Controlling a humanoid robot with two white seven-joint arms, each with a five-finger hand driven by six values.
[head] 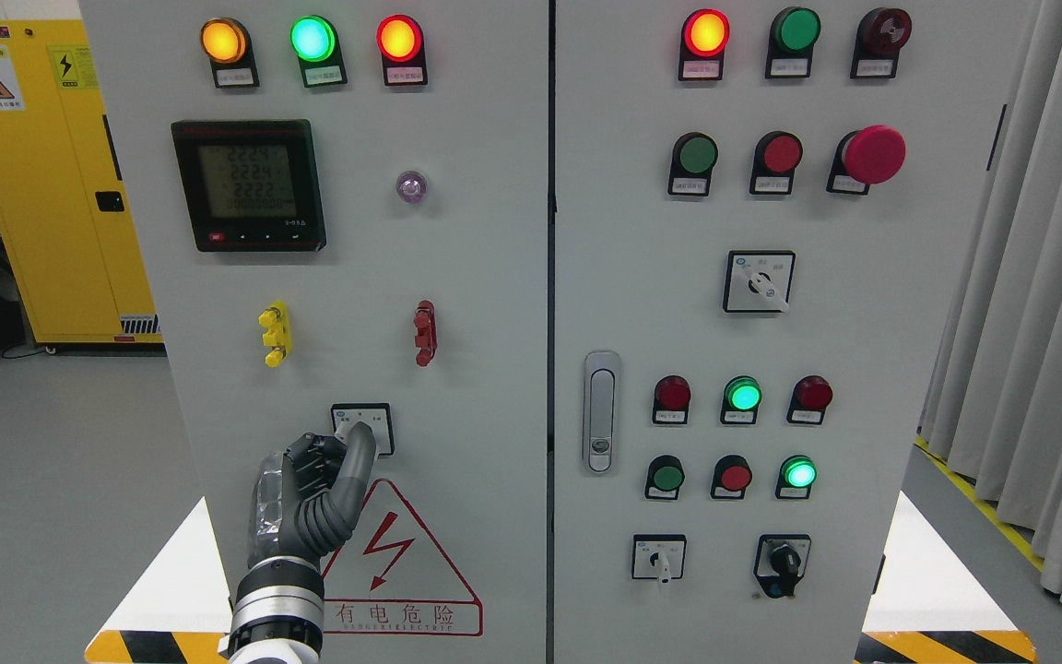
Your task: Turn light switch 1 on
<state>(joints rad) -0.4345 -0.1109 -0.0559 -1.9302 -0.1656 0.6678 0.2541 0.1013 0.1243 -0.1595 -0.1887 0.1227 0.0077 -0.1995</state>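
1. Left hand [310, 498] raised from the lower left against a grey electrical cabinet [494, 277]; forearm cut off by the bottom edge
2. One finger [358, 452] stretched up, tip touching the knob of a small rotary switch [362, 428] low on the cabinet's left door, just above a red warning triangle [399, 563]; other fingers curled in, nothing grasped
3. Lower part of the switch plate hidden behind that finger; knob position hard to make out
4. Right hand not visible
5. Warning triangle with a lightning bolt and the characters 有电危险; smaller line below too blurred to read
6. Digital meter [248, 196] at upper left showing rows of digits, roughly 2224, 2224, 2222; bottom row unclear
7. Small label plates under the orange lamp [223, 41], green lamp [312, 39] and red lamp [399, 39] along the top too small to read
8. Yellow cabinet [42, 184] behind at left, cut off by the frame, carrying hazard stickers with unreadable text
9. Grey curtain [1047, 277] at right, partly out of frame
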